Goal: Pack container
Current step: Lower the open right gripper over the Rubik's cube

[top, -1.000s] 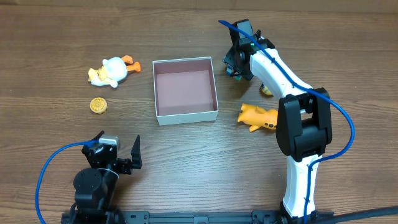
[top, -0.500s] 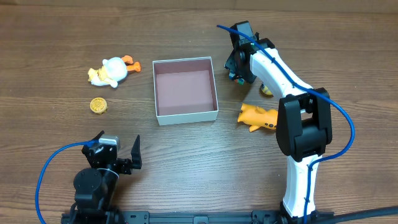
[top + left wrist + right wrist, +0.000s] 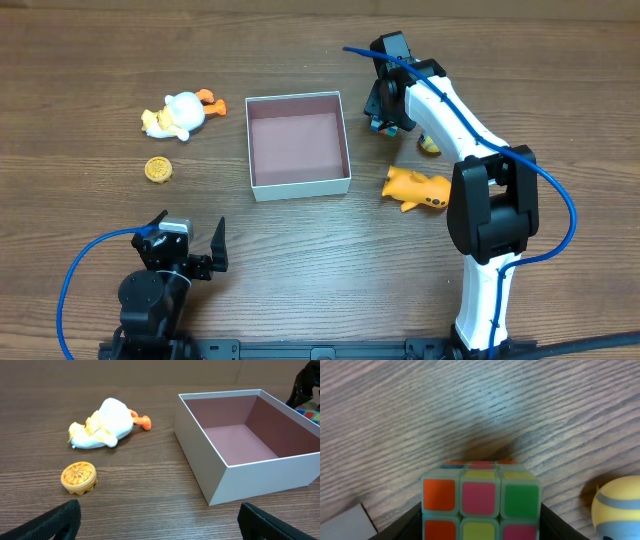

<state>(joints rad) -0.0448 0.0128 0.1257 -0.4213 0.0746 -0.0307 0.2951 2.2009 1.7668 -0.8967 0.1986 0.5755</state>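
Observation:
The container (image 3: 299,186) is a square white-walled box with a pinkish-brown inside, empty, at the table's middle; it also shows in the left wrist view (image 3: 260,467). My right gripper (image 3: 386,112) is just right of its far right corner, shut on a puzzle cube (image 3: 481,500) with coloured squares, held a little above the wood. My left gripper (image 3: 190,245) is open and empty near the front edge, its fingertips at the bottom corners of the left wrist view (image 3: 160,522).
A white and yellow duck toy (image 3: 175,113) and a round orange-yellow toy (image 3: 158,170) lie left of the container. An orange toy (image 3: 414,188) lies right of it. A yellow ball-like toy (image 3: 619,505) sits by the right arm.
My right gripper has moved slightly toward the table's near side with the cube held. The left arm and the toys have not moved.

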